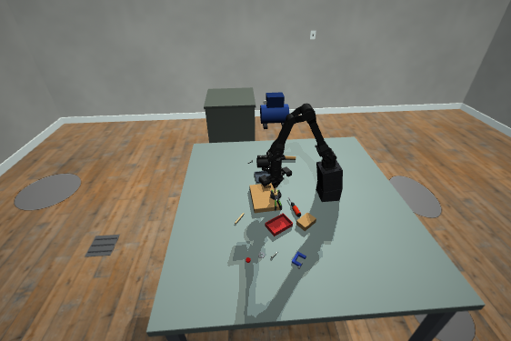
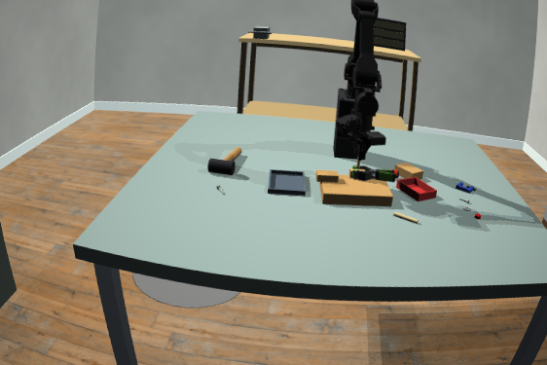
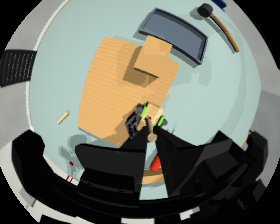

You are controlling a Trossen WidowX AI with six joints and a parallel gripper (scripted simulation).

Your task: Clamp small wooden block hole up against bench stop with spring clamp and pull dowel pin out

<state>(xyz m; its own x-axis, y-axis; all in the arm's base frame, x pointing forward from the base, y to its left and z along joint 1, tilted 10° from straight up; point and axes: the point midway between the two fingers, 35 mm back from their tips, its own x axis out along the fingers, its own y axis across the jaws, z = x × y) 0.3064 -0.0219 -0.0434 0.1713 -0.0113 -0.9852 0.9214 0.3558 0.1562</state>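
Note:
The wooden board (image 2: 356, 192) lies mid-table and also shows in the wrist view (image 3: 118, 90). A raised wooden stop (image 2: 327, 175) stands at one end of it. The green and black spring clamp (image 2: 372, 174) lies at the board's other edge, seen close in the wrist view (image 3: 145, 117). The small wooden block (image 3: 155, 111) shows between the clamp's jaws. My gripper (image 2: 359, 158) points straight down over the clamp and is shut on the thin upright dowel pin (image 3: 151, 135). I cannot tell whether the pin's lower end is still in the block.
A red tray (image 2: 417, 188) and a loose wooden block (image 2: 409, 170) lie right of the board. A dark tray (image 2: 287, 181) and a mallet (image 2: 225, 162) lie to its left. A loose dowel (image 2: 406, 217), a blue clamp (image 2: 465, 187) and small screws lie nearer the front.

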